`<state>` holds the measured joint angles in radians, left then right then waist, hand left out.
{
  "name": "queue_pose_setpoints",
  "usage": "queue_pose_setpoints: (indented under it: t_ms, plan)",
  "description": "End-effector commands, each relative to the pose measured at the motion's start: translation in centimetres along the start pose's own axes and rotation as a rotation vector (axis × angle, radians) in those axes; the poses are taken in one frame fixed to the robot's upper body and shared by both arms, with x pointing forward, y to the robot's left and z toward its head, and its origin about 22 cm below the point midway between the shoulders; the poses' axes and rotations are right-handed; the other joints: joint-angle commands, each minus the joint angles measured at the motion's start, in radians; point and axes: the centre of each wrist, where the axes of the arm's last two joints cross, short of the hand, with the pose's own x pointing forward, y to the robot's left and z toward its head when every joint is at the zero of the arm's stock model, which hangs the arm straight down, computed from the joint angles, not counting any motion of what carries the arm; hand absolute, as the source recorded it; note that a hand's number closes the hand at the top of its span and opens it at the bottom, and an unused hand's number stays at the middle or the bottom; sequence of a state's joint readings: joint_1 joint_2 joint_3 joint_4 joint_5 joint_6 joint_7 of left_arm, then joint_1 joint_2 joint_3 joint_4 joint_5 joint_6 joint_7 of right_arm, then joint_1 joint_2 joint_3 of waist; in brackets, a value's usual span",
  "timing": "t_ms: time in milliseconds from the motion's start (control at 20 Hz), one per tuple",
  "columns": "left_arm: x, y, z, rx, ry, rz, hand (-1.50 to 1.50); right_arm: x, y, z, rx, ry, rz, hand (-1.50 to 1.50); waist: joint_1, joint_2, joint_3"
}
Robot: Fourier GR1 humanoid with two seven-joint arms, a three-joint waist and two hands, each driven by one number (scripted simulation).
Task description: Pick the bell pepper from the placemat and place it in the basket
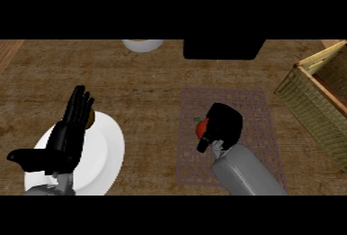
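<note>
The wooden counter (136, 82) spreads under both hands. To the right of the right hand (222, 124) and well apart from it, a wicker basket (308, 98) sits at the counter's right edge, tilted in the view, its rim pale. Directly beneath that hand lies the purple patterned placemat (251, 110), stretching beyond it toward the far side and to its right. Under the left hand (68, 133) rests a white plate (108, 151), most of its bare surface showing to that hand's right. Ahead of the right hand, at the far edge, stands a black box-shaped object (224, 48); to its left is a small white bowl (142, 45), only partly in view.

The left hand is relaxed, fingers straight and pointing away, thumb out to the left, holding nothing. The right hand is curled down over the red bell pepper (198, 130), which lies on the placemat and peeks out at the hand's left side, its green stem just visible; the fingers close around it.
</note>
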<state>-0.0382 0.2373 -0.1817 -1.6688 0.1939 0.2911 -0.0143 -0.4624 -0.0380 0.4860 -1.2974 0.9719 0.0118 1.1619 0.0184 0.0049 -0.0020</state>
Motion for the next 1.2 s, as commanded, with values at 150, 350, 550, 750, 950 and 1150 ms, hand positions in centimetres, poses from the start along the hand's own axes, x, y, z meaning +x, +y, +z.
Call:
queue_pose_setpoints:
  t_ms: [150, 350, 550, 750, 950, 1150]
  plan:
    - [0.5, -0.5, -0.3, -0.043, -0.036, 0.015, 0.00, -0.8, -8.3, -9.7, -0.189, 0.388, -0.157, 1.50, 0.046, 0.023, 0.002]
    - [0.9, -1.1, -0.9, -0.039, -0.036, 0.012, 0.00, 2.4, -11.7, -9.9, -0.307, 0.359, -0.272, 1.50, 0.048, 0.018, 0.002]
    - [0.1, -0.7, -0.9, -0.041, -0.028, -0.002, 0.00, 3.8, -15.7, -9.6, -0.479, 0.278, -0.437, 1.50, 0.040, 0.016, 0.002]
    - [-0.1, -1.6, -0.4, -0.052, -0.010, 0.005, 0.00, 8.6, -17.6, -6.4, -0.628, 0.210, -0.495, 1.50, 0.048, 0.008, 0.000]
    - [0.4, -0.5, -0.1, -0.044, 0.007, 0.005, 0.00, 10.7, -20.4, -4.3, -0.691, 0.186, -0.559, 1.50, 0.032, -0.002, 0.001]
    - [-0.2, -0.8, -0.4, -0.009, 0.009, 0.006, 0.00, 11.7, -22.2, -4.0, -0.687, 0.246, -0.561, 1.50, 0.010, -0.001, 0.000]
